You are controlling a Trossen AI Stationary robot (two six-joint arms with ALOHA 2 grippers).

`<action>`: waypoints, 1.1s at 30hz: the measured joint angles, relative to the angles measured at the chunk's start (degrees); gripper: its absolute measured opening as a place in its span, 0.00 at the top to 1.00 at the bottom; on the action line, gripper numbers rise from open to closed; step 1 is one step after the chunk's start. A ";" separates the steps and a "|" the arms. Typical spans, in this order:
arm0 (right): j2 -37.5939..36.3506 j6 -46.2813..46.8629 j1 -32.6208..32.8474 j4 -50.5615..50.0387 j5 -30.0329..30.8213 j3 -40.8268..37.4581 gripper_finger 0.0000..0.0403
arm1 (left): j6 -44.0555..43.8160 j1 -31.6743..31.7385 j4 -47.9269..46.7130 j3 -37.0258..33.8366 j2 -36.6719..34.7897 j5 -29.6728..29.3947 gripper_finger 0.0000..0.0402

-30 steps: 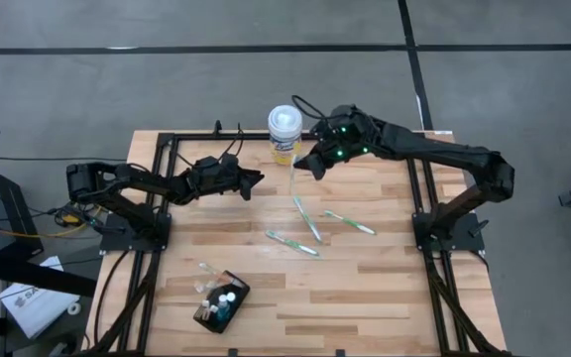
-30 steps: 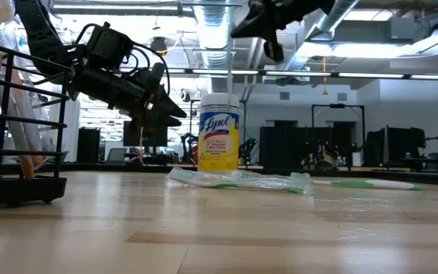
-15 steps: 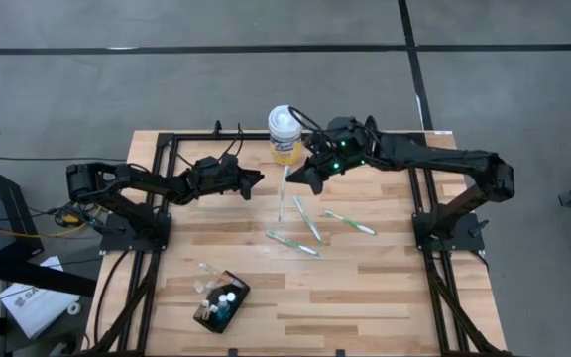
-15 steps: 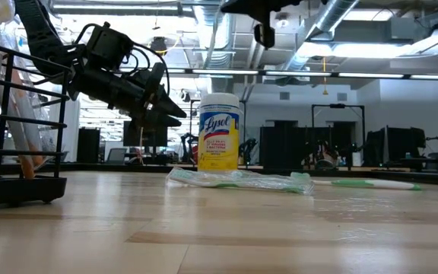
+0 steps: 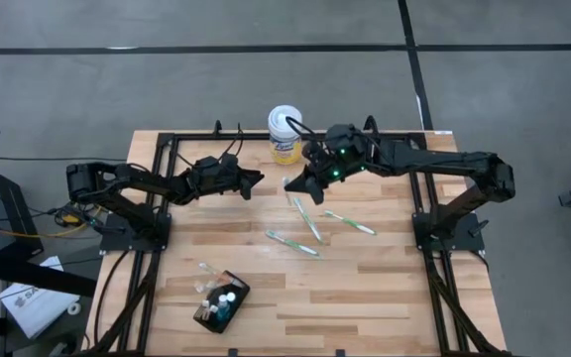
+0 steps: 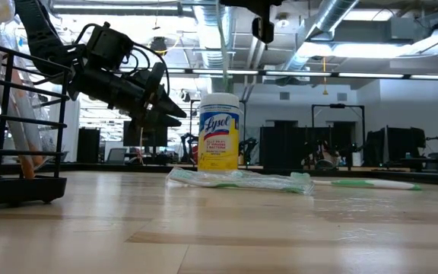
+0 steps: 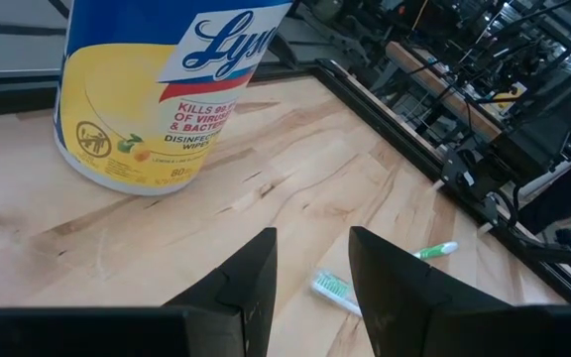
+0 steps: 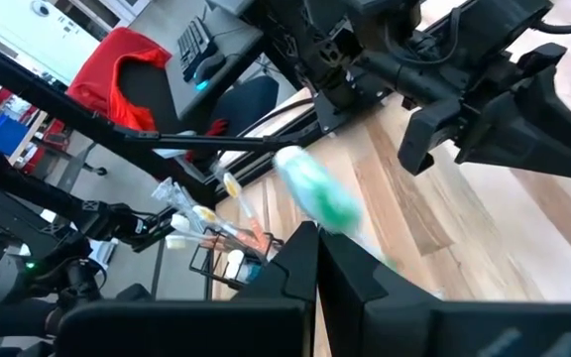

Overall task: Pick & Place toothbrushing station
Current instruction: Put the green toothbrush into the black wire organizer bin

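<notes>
The toothbrushing station [image 5: 221, 302], a small black holder with several items standing in it, sits near the table's front left; it also shows in the right wrist view [image 8: 228, 253] and at the left of the low view [image 6: 14, 122]. My right gripper [image 5: 297, 184] is high above the table's middle, near the canister, shut on a green-and-white toothbrush [image 8: 315, 194]. My left gripper [image 5: 253, 181] hangs open and empty just left of it, and its fingers show in its wrist view [image 7: 310, 283]. Three more toothbrushes [image 5: 307, 220] lie on the table. My right gripper pinches the toothbrush's handle between its two shut fingers [image 8: 303, 266]. The brush head [image 8: 317, 198] sticks out beyond the fingertips. The toothbrush is lifted clear of the table; its thin shaft [image 6: 223, 46] shows nearly upright above the canister in the low view.
A white-lidded, yellow-labelled wipes canister [image 5: 285, 133] stands at the table's far edge, close to both grippers [image 7: 157, 89]. Black frame rails [image 5: 419, 198] run along the table's left, right and far sides. Bare wood lies at the front right [image 5: 365, 297].
My right gripper has gone toward the table's left and slightly nearer, and risen out of the low view's top. The held toothbrush has swung from hanging slantwise to nearly upright, showing short from above. My left arm has kept still.
</notes>
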 joint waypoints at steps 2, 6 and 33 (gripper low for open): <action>0.00 0.02 0.62 0.00 -0.01 0.00 1.00 | 0.00 0.00 0.00 0.00 0.00 0.00 0.69; 0.00 0.48 2.35 0.44 -0.59 0.00 1.00 | 0.00 0.00 0.00 0.00 0.00 0.00 0.69; 10.41 12.10 15.57 20.88 9.29 4.79 1.00 | 0.48 -15.28 -0.57 0.00 0.02 -2.73 0.69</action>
